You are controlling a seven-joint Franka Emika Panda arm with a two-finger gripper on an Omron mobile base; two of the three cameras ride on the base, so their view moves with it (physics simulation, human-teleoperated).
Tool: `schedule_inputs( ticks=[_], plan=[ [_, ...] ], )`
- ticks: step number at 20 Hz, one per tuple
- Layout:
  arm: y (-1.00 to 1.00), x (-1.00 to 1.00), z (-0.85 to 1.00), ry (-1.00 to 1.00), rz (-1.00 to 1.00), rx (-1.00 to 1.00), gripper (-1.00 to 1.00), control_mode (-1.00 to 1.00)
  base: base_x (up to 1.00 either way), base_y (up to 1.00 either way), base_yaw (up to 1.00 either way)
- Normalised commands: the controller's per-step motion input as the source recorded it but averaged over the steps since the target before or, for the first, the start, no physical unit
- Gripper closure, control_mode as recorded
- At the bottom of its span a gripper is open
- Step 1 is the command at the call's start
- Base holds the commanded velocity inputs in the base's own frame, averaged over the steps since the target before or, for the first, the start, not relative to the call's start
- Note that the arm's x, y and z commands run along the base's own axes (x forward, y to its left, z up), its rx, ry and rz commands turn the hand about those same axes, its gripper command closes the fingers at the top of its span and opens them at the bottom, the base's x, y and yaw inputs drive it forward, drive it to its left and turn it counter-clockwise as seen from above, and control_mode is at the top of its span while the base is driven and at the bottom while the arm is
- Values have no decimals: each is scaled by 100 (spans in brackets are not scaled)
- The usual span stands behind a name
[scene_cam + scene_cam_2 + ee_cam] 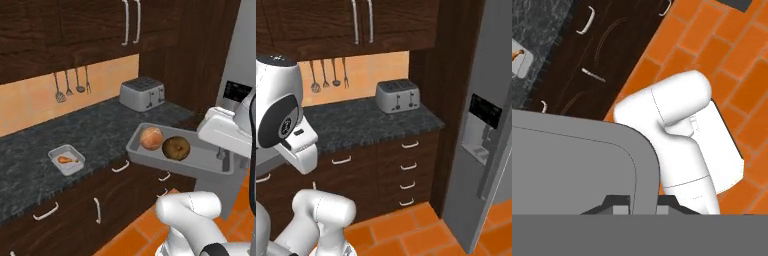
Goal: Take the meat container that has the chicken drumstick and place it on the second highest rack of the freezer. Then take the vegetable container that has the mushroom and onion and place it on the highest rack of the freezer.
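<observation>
Your arm [192, 212]: glossy white rounded shells, dark joint rings, thin seam lines on the casings; one round dark grey cap on a white housing [278, 122].

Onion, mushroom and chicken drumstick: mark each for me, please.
onion [151, 138]: left base view, middle of the pinkish-tan ball in the held grey tray.
mushroom [176, 148]: left base view, middle of the dark brown ball beside it.
chicken drumstick [65, 160]: left base view, its thick end, in the small tray on the counter.
</observation>
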Motion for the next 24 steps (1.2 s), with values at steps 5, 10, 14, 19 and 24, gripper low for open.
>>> schedule_inputs(
  ticks=[5, 10, 14, 19, 24],
  plan=[
    [0, 0, 0, 0, 0, 0, 100, 100, -25, -60, -63],
    [0, 0, 0, 0, 0, 0, 100, 100, 0, -65, -71],
    [0, 0, 0, 0, 0, 0, 100, 100, 0, -71, -73],
    [0, 0, 0, 0, 0, 0, 100, 100, 24, -59, -67],
    [0, 0, 0, 0, 0, 0, 100, 100, 86, -7, -46]
  ],
)
